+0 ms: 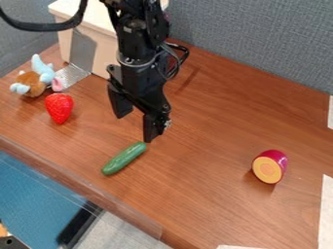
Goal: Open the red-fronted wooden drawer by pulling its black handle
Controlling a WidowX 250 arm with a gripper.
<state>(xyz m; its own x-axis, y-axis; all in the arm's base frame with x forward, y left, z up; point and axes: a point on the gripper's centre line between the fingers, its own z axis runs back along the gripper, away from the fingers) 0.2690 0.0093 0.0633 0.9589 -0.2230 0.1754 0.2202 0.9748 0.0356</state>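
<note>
Fingers (153, 127) wide apart, nothing between them. Black gripper (135, 128) hangs down at upper centre of the view, one fingertip lower in the view than the other. The lower fingertip is at the upper right end of the green cucumber (123, 159); contact or small gap, cannot tell from this angle.

Cucumber: lies on its side on the brown wooden table (195, 194), left of centre, running on a slant from upper right to lower left, near the table's front edge.

Other items on the table:
- Red strawberry (60, 108), left of the gripper, narrow end toward the front edge.
- Plush toy (34, 79), brown and light blue with a pink part, just behind and to the left of the strawberry.
- Cut vegetable (270, 167), purple skin, yellow-orange cut face turned toward the camera; right side, well apart from the cucumber.
- Cream box (100, 48) at the back left, behind the arm, with a metal bracket (73, 74) at its near side, close to the plush toy.

Surroundings: grey fabric partition (260, 44) behind the table; white strip (325, 209) at the right edge; blue surface (32, 189) beyond the front edge, lower left. Black cable (46, 26) loops in at upper left.
</note>
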